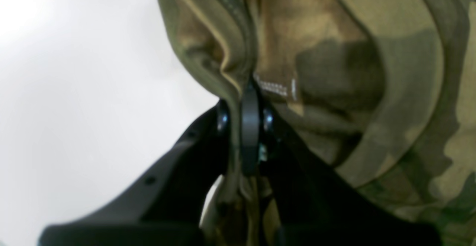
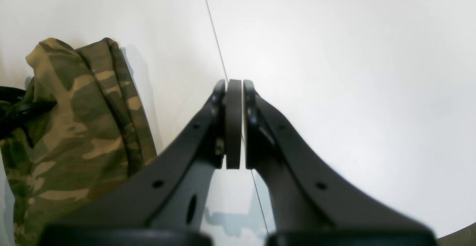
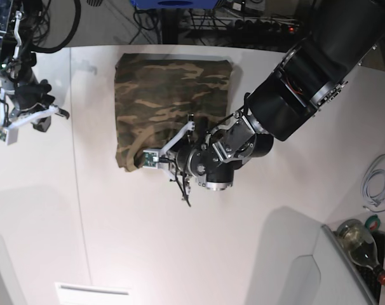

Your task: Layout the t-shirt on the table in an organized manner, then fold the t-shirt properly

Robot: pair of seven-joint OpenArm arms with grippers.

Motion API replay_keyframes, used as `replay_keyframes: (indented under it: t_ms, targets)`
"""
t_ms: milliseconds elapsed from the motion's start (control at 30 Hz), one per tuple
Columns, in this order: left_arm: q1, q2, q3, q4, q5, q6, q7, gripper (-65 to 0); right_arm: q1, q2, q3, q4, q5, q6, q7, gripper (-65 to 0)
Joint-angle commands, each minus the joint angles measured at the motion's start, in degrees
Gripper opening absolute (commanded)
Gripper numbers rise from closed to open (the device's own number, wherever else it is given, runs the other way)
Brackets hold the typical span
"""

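T-shirt: the t-shirt [image 3: 170, 101] lies on the table [image 3: 180, 254] toward the far edge, a roughly square camouflage block that looks already doubled over, its near edge rumpled where cloth is lifted.
Long axis: hard to call; the block is nearly as wide as it is deep.
Left gripper: the left gripper [image 1: 247, 108] sits at the shirt's near edge, jaws pinched together on a bunched fold of the cloth, stitched hem visible just above the fingertips.
Right gripper: the right gripper [image 2: 234, 90] hangs over bare table beside the dark seam line [image 2: 214, 30], jaws closed flat on each other and holding nothing.
Relation that matters: from the left gripper the shirt's body stretches away toward the far edge, and the held edge would likely be let go where it lies. From the right gripper the shirt lies off to one side, well apart.
Nearer arm: the left, already in contact; the right would have to cross the table.
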Motion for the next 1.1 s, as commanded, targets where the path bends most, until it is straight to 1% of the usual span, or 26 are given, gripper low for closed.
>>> replay_keyframes:
  t_ms: [0,67,133,167,267,333,400,467,567,633,733,867,900,933,967,1000,1033,1067]
  targets:
    - [-1.9,0.7,-0.1,0.8,0.1,0.4,0.9,-65.0,0.2,0.5,0.3,0.8,0.2,0.1,1.2,-64.4]
    - [-2.0,0.8,-0.1,1.0,0.1,0.4,3.5,-65.0,0.2,0.5,0.3,0.8,0.2,0.1,1.2,-64.4]
    - [-2.1,0.8,-0.1,1.6,0.0,0.4,4.1,-65.0,0.2,0.5,0.3,0.8,0.2,0.1,1.2,-64.4]
    - [-2.1,0.8,-0.1,2.3,-0.1,0.4,4.2,-60.7,0.2,0.5,0.2,0.8,0.2,0.1,1.2,-64.4]
    - [-2.2,0.5,-0.1,4.2,0.1,0.4,4.2,-43.9,0.4,0.5,0.0,0.8,0.2,0.1,1.2,-64.4]
    - [-2.3,0.4,-0.1,5.3,0.1,0.4,4.2,-35.7,0.4,0.5,0.0,0.8,0.2,0.1,1.2,-64.4]
    - [-3.0,0.3,-0.1,5.6,0.1,0.4,4.2,-29.1,0.4,0.5,0.0,0.8,0.2,0.1,1.2,-64.4]
    - [-3.4,0.3,-0.1,5.9,0.1,0.4,4.3,-25.3,0.4,0.5,0.2,0.8,0.2,0.1,1.2,-64.4]
    - [-3.5,0.3,-0.5,7.9,0.1,0.4,4.3,-22.7,0.4,0.5,0.2,0.8,0.2,0.1,1.2,-64.4]
    - [-3.5,-0.9,-0.3,10.3,0.1,0.4,6.8,-22.1,0.4,0.5,0.2,0.8,0.2,0.1,1.2,-64.4]
    - [-3.5,-2.7,-0.6,16.8,-0.4,0.4,11.3,-22.2,0.2,0.5,0.2,0.8,0.2,0.1,1.2,-64.4]
    - [-2.8,-7.5,-1.3,26.9,-0.6,0.4,15.3,-23.2,0.1,0.5,0.2,1.3,0.2,0.1,1.2,-64.4]
    - [-1.3,-9.1,-2.9,30.0,-0.9,0.4,17.0,-23.9,-0.3,0.6,0.2,1.7,0.2,0.4,1.2,-64.4]
    - [0.9,-10.4,-5.6,33.3,-2.1,0.4,18.1,-26.8,-1.3,1.1,0.2,2.7,0.0,0.5,1.2,-64.4]
    - [3.3,-11.6,-9.0,37.0,-3.7,0.4,18.8,-33.7,-2.7,1.3,0.2,3.7,-0.1,0.6,1.2,-64.4]
    - [6.4,-12.8,-12.7,40.4,-5.4,0.4,18.9,-43.1,-4.2,2.1,0.2,5.1,-0.1,0.8,1.2,-64.4]
    - [10.1,-13.9,-17.2,44.0,-7.2,0.4,18.7,-57.3,-6.1,3.4,0.1,6.6,-0.1,1.6,1.2,-64.4]
    - [14.2,-14.4,-21.9,47.8,-8.6,0.4,18.7,-65.0,-8.2,4.8,-0.1,8.0,-0.1,3.1,1.2,-64.4]
